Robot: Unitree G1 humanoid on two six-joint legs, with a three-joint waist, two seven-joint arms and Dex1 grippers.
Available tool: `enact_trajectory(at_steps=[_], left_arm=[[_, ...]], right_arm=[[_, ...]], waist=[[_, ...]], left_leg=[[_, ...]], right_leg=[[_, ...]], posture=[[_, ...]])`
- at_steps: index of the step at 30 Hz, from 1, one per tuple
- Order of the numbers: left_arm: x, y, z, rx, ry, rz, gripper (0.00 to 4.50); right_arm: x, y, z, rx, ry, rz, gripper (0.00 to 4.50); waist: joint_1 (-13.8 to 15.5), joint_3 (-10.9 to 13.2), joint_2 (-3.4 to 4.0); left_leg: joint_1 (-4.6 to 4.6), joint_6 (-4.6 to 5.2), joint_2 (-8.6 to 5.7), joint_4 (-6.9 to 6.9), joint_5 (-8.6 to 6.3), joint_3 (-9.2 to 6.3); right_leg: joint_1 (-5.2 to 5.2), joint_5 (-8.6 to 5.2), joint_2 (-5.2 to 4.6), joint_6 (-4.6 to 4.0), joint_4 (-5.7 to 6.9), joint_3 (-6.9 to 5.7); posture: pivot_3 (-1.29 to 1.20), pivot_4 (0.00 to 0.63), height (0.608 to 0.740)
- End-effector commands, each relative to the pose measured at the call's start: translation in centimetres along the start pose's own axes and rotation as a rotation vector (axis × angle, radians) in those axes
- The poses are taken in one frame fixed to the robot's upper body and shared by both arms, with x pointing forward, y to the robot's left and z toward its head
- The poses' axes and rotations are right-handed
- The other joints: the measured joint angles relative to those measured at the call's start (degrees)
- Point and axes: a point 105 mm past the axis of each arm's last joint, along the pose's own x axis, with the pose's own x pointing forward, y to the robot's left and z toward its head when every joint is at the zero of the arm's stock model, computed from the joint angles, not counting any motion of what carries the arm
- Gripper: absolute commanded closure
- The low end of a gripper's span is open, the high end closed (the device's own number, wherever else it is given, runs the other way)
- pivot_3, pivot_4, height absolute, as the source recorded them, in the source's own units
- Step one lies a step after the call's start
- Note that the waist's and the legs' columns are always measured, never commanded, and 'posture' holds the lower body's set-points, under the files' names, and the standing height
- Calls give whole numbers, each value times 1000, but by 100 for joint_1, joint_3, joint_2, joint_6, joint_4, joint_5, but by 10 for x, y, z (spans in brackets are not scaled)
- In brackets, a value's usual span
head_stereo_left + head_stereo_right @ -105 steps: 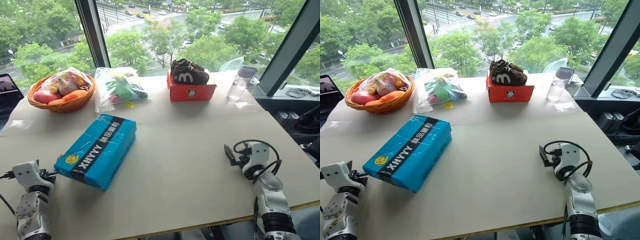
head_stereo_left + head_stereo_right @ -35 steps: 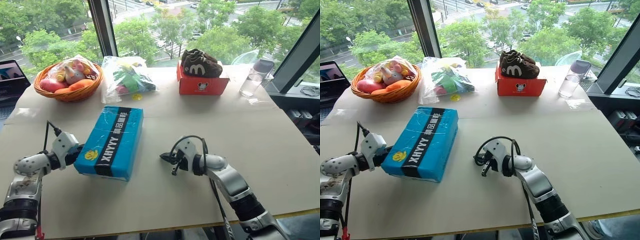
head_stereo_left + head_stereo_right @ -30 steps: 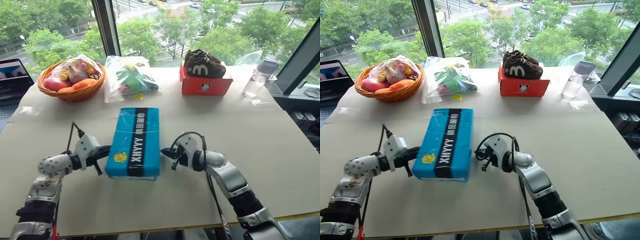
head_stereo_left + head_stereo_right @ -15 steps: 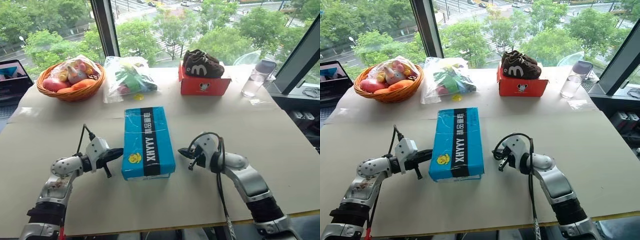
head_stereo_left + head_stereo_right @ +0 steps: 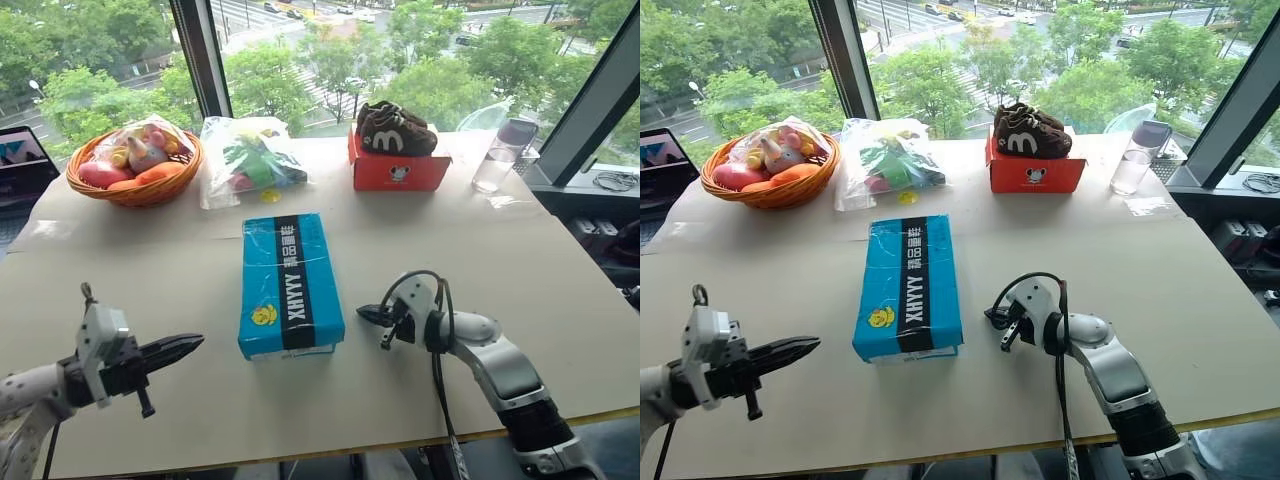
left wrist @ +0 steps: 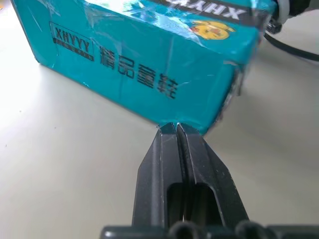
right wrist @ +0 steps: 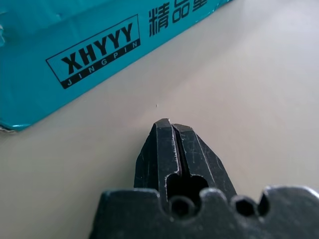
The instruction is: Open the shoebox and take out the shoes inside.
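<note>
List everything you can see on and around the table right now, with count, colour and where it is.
shoebox: one, bright blue with a black band, lid shut, middle of the table.
red box: one, far side.
brown shoes: one pair, on the red box.
basket: one, orange wicker, toys inside, far left.
plastic bag: one, clear, colourful contents, beside the basket.
bottle: one, clear, far right.
laptop: one, left edge.
left gripper: black, shut, left of the shoebox.
right gripper: black, shut, right of the shoebox.

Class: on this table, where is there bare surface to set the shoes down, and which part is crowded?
Bare: right of the shoebox, beyond the right tool, and between the shoebox and left tool. Crowded: the window edge, with basket, bag, red box, bottle.
</note>
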Motion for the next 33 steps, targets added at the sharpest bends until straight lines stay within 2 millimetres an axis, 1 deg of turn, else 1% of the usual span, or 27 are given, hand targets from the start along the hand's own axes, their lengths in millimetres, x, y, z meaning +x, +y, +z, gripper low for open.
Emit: enact_trajectory(at_steps=[1, 4, 7, 11, 17, 22, 25, 27, 30, 33], left_arm=[[-5, -14, 14, 38, -47, 1, 4459], [-2, -31, 12, 49, -82, 2, 4459], [3, -51, 1, 61, -81, -11, 4459], [9, -66, -11, 65, -57, -35, 4459], [11, -65, -16, 58, -54, -29, 4459], [13, -61, -19, 63, -51, -27, 4459], [17, -57, -17, 61, -69, -21, 4459], [20, -56, -17, 64, -73, -21, 4459], [22, -54, -17, 64, -75, -20, 4459], [24, -53, -16, 64, -82, -15, 4459]], right_arm=[[1, -3, 17, -36, -54, 27, 4455], [4, -2, 22, -41, -65, 56, 4455], [6, -1, 30, -55, -81, 92, 4455], [4, 4, 44, -67, -110, 139, 4455], [-3, 10, 54, -116, -106, 192, 4455], [-12, 17, 76, -148, -138, 244, 4455], [-17, 28, 102, -232, -172, 335, 4455], [-18, 34, 114, -268, -188, 380, 4455], [-17, 39, 127, -283, -211, 420, 4455], [-14, 42, 130, -281, -223, 448, 4455]], waist=[[-1, 0, -2], [2, 0, -2], [-8, -2, -4], [-3, -1, -4], [11, -2, -4], [-13, -1, -4], [-12, -1, -3], [-16, -1, -3], [-7, -2, -4], [0, -2, -4]], left_leg=[[-2, 0, 3, 0, 0, 0], [-6, 0, 6, 0, 0, 1], [-12, 0, 4, 0, 0, 5], [-9, 0, 6, -1, 0, 12], [-10, 0, 9, 2, 0, 12], [-14, 0, 12, 1, 0, 12], [-12, 0, 13, 1, 0, 12], [-11, 0, 14, 2, 0, 12], [-11, 0, 18, 1, 0, 12], [-15, 0, 18, 1, -1, 12]], right_leg=[[-2, 1, 5, -1, 0, 1], [-8, 3, 11, -3, 0, 7], [-9, 5, 9, -3, -4, 13], [-12, 5, 16, -3, -3, 21], [-11, 5, 22, -4, -4, 28], [-16, 5, 30, -3, -3, 33], [-17, 6, 32, -3, -3, 36], [-16, 7, 33, -3, -3, 36], [-16, 7, 37, -3, -3, 36], [-18, 8, 37, -4, -4, 37]], posture=[[0, 150, 740], [0, 150, 740], [0, 150, 740], [0, 150, 740], [0, 150, 740], [0, 150, 740], [0, 150, 740], [0, 150, 740], [0, 150, 740], [0, 150, 740]])
